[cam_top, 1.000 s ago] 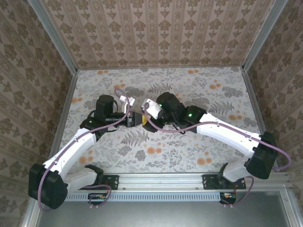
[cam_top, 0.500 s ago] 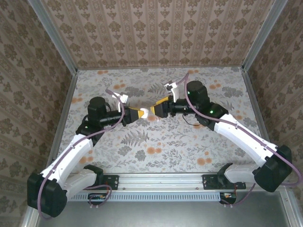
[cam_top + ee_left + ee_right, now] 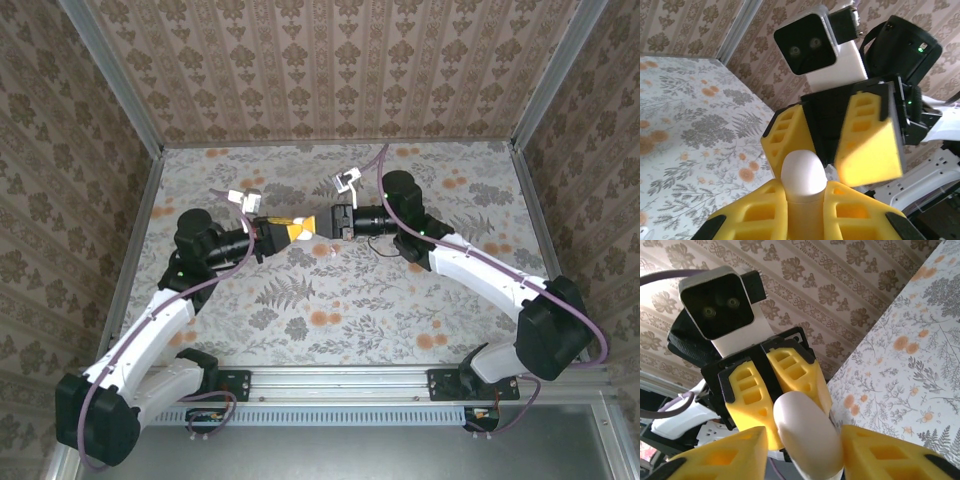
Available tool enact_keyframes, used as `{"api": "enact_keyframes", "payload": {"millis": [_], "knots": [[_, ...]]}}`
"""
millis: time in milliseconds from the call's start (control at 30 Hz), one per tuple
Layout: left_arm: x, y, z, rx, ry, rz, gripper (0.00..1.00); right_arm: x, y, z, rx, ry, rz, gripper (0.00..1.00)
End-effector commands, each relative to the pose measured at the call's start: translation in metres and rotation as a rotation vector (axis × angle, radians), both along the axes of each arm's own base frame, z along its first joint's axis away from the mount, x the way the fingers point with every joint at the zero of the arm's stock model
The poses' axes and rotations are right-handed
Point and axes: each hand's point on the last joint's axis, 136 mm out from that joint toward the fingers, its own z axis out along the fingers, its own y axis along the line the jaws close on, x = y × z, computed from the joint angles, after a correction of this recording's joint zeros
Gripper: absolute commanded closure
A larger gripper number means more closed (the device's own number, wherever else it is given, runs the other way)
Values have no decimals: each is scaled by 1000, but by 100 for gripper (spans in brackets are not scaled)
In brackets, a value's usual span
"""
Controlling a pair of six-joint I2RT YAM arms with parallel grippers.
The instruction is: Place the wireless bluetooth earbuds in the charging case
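Left gripper (image 3: 298, 230) pinched tight on white pebble-like object (image 3: 801, 172), aloft over table (image 3: 400, 300) middle toward far edge, right gripper (image 3: 802, 432) spread loosely round its tip; can't confirm it's the charging case; looks hard, glossy, light, likely slippery, best taken across flat sides.
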Motion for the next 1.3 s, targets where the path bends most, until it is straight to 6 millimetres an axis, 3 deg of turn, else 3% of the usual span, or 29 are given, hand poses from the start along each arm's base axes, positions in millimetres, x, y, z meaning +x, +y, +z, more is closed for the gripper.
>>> {"api": "enact_keyframes", "payload": {"millis": [0,200,533,633,700,1000,1167,1267], "knots": [[-7,-1,10,-42,6,-30,95,-6,3,17,67,-25,48,66],[-7,-3,7,-36,38,-45,91,-7,3,21,93,-37,57,80],[-1,-3,-2,-3,78,-16,49,-5,0,25,116,-79,19,87],[1,-3,-5,9,80,-6,42,-4,-1,25,115,-83,11,87],[0,-3,-6,8,76,-10,45,-3,0,23,110,-83,10,87],[-3,-5,-3,6,48,-42,85,-3,0,17,77,-81,14,86],[-8,-6,-1,12,12,-77,100,3,-1,10,32,-68,-19,70],[-15,-8,1,17,-27,-112,100,10,-2,-2,-35,-55,-52,68]]}}
